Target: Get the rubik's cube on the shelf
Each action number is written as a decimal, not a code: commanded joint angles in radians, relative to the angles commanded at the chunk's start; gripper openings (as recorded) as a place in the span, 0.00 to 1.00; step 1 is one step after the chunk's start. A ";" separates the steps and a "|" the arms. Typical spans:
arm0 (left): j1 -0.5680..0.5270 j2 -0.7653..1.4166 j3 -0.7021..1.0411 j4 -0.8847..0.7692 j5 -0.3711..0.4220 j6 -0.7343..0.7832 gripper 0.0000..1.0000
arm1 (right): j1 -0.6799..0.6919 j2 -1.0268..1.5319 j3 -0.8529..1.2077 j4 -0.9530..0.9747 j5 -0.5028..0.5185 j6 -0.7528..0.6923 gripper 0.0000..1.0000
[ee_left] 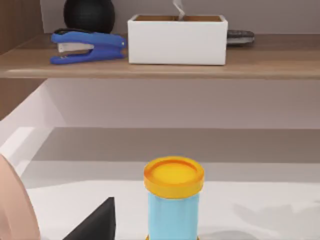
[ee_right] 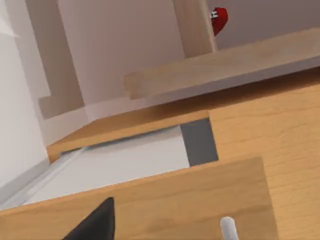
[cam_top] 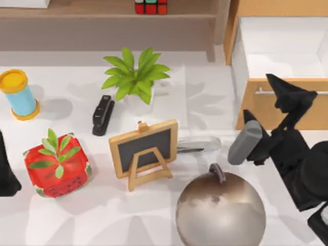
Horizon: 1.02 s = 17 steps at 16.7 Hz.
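since the one rubik's cube (cam_top: 150, 6) already sits on the shelf (cam_top: 82, 11) top board, at the far edge of the table, we judge the task done. our left arm (cam_top: 6, 171) rests parked at the left edge, likely because nothing there needs it. going right we count one blue spool (cam_top: 19, 95), one strawberry box (cam_top: 56, 165), one black stapler (cam_top: 103, 115), one plant (cam_top: 134, 77), one chalkboard (cam_top: 146, 152) and one pot lid. our right gripper (cam_top: 288, 95) hangs over the open drawer cabinet (cam_top: 277, 110), well apart from the cube. we cannot tell whether either gripper is clenched or released.
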<state>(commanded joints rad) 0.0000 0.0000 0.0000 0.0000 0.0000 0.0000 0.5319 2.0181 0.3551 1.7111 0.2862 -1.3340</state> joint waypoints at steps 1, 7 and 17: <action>0.000 0.000 0.000 0.000 0.000 0.000 1.00 | -0.031 -0.012 -0.048 0.018 0.013 -0.051 1.00; 0.000 0.000 0.000 0.000 0.000 0.000 1.00 | -0.185 -0.040 -0.140 0.046 0.093 -0.221 1.00; 0.000 0.000 0.000 0.000 0.000 0.000 1.00 | -0.212 -0.026 -0.072 -0.007 0.067 -0.222 1.00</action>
<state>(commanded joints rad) 0.0000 0.0000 0.0000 0.0000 0.0000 0.0000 0.3204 1.9919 0.2827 1.7042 0.3528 -1.5555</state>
